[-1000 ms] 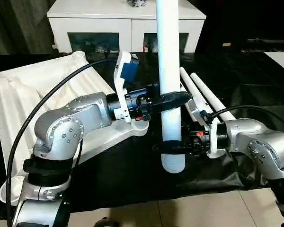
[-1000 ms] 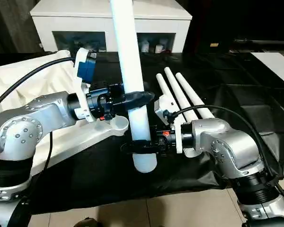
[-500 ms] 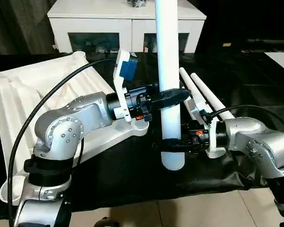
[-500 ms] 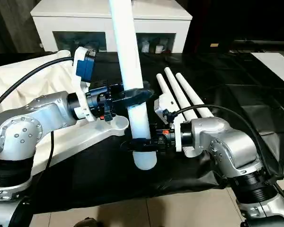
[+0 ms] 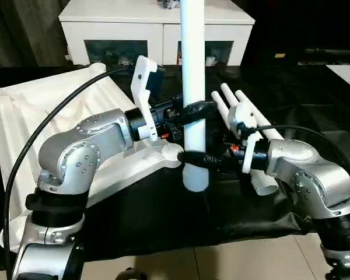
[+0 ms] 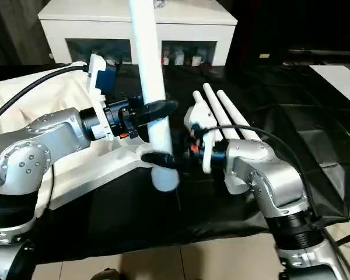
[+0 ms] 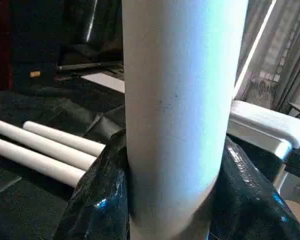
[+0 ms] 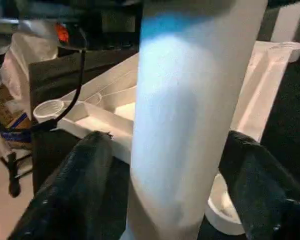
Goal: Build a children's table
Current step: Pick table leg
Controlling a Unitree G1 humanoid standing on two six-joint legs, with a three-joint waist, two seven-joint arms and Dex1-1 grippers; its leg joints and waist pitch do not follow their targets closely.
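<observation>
While the left gripper (image 5: 201, 108) clenches the upright leg (image 5: 192, 70), right gripper (image 5: 192, 158) jaws stand released around it; three legs (image 6: 224, 114) lie behind, tabletop (image 5: 29, 116) left, cabinet (image 5: 157, 26) beyond.

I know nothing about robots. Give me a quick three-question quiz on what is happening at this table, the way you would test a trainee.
1. True or false: the left gripper is closed on the upright leg.
2. How many spare legs lie side by side on the black cloth next to the robot's right arm? A) one B) three C) five
3. Fill in the word: the tabletop lies with its ribbed underside facing ___.

Key: 1 true; 2 B; 3 up.
</observation>
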